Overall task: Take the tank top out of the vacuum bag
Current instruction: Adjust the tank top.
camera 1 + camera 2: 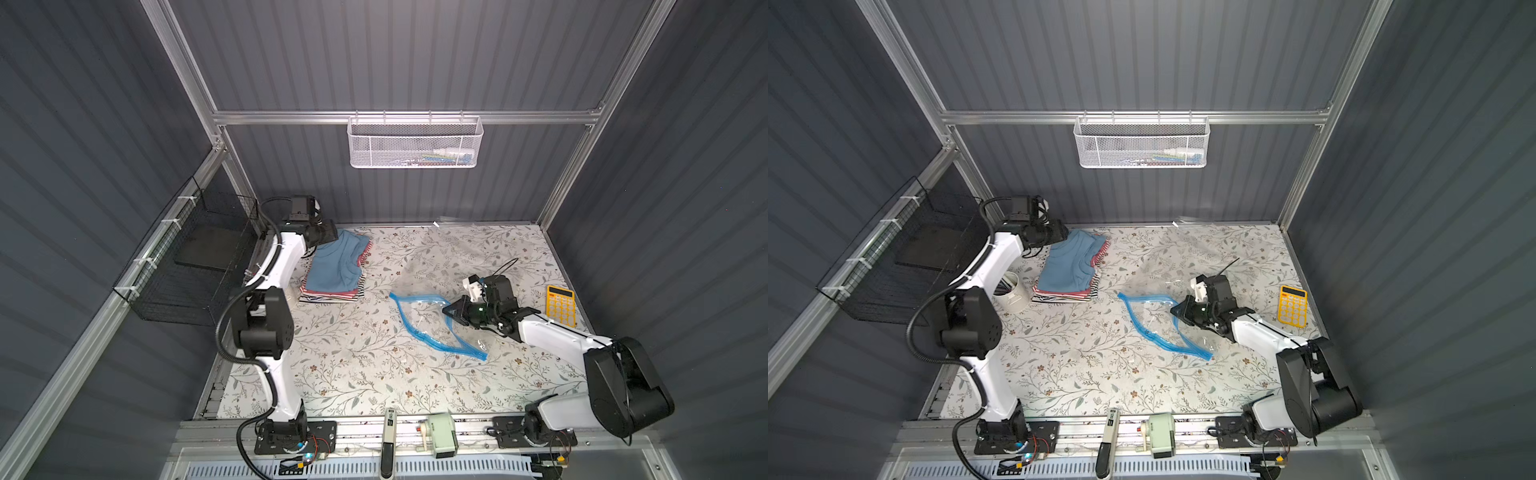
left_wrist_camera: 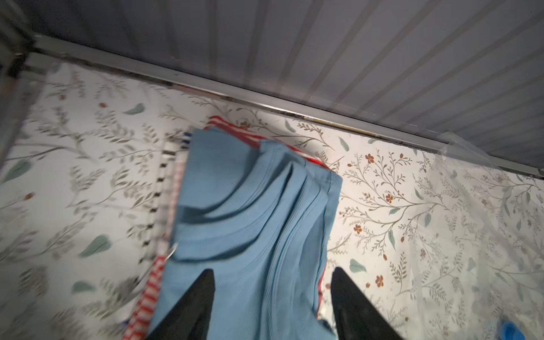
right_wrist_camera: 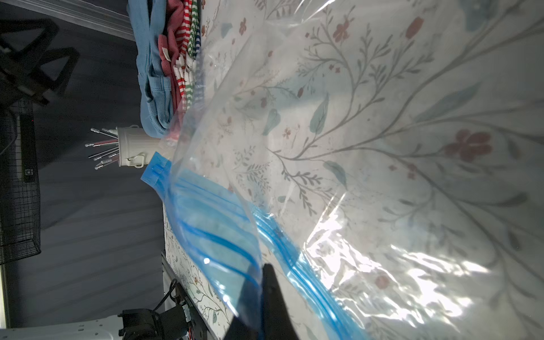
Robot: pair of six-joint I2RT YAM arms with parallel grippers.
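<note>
Pinching vacuum bag point(image 1: 424, 316) zip edge point(image 1: 406, 320) in closed right hand point(image 1: 449, 311), likely anchoring it. Holding left hand point(image 2: 272, 270) spread over tank top point(image 1: 334, 266), laid on clothes stack point(image 1: 328, 296) well apart from bag, seemingly released.

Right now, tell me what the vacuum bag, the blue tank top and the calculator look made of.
The vacuum bag: thin clear plastic film, glossy; it crinkles and glares.
The blue tank top: soft ribbed knit, matte, perhaps cotton; fine ribs, limp folds.
The calculator: probably hard yellow plastic; too small to be sure.
</note>
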